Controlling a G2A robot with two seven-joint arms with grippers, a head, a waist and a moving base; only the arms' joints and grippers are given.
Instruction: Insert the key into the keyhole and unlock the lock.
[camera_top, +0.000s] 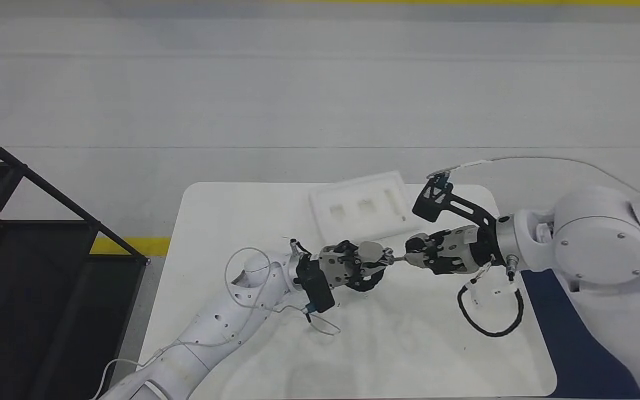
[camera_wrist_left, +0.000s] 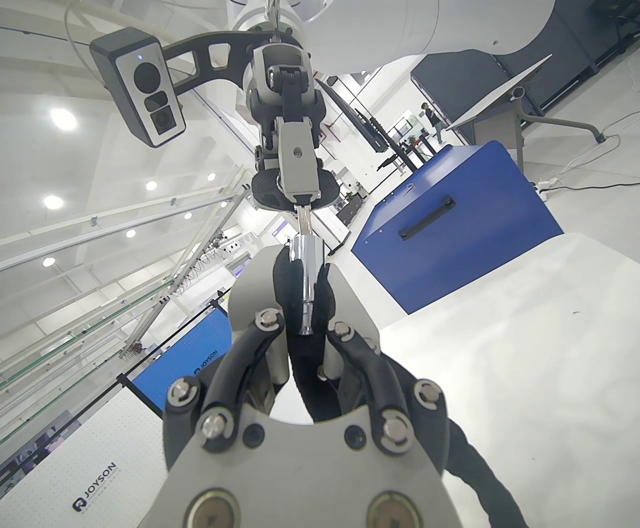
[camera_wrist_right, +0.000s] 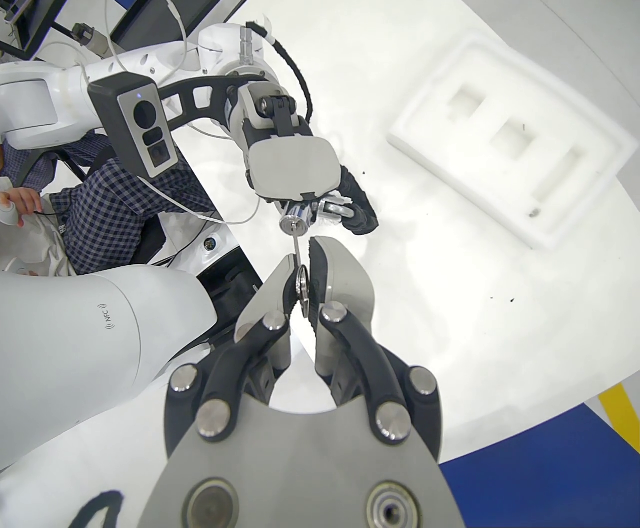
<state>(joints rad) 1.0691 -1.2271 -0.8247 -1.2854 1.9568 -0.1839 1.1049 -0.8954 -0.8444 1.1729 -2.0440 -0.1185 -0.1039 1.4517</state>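
A chrome lock cylinder (camera_wrist_left: 306, 280) with a black cable (camera_wrist_left: 470, 465) sits between the pads of my left gripper (camera_wrist_left: 302, 270), which is shut on it above the white table's middle (camera_top: 368, 255). Facing it, my right gripper (camera_wrist_right: 302, 255) is shut on the round head of a small metal key (camera_wrist_right: 301, 287). The key's blade (camera_wrist_right: 297, 245) points straight at the lock's keyhole face (camera_wrist_right: 294, 222), and its tip meets that face. How deep it sits I cannot tell. In the top view the right gripper (camera_top: 412, 248) and the lock (camera_top: 375, 252) are joined by the thin key (camera_top: 395, 257).
A white foam tray (camera_top: 360, 205) with rectangular recesses lies on the table (camera_top: 400, 350) behind the grippers, also seen as the foam tray (camera_wrist_right: 510, 145). A black cable loop (camera_top: 490, 312) hangs under the right arm. A blue cabinet (camera_wrist_left: 450, 225) stands beyond the table edge.
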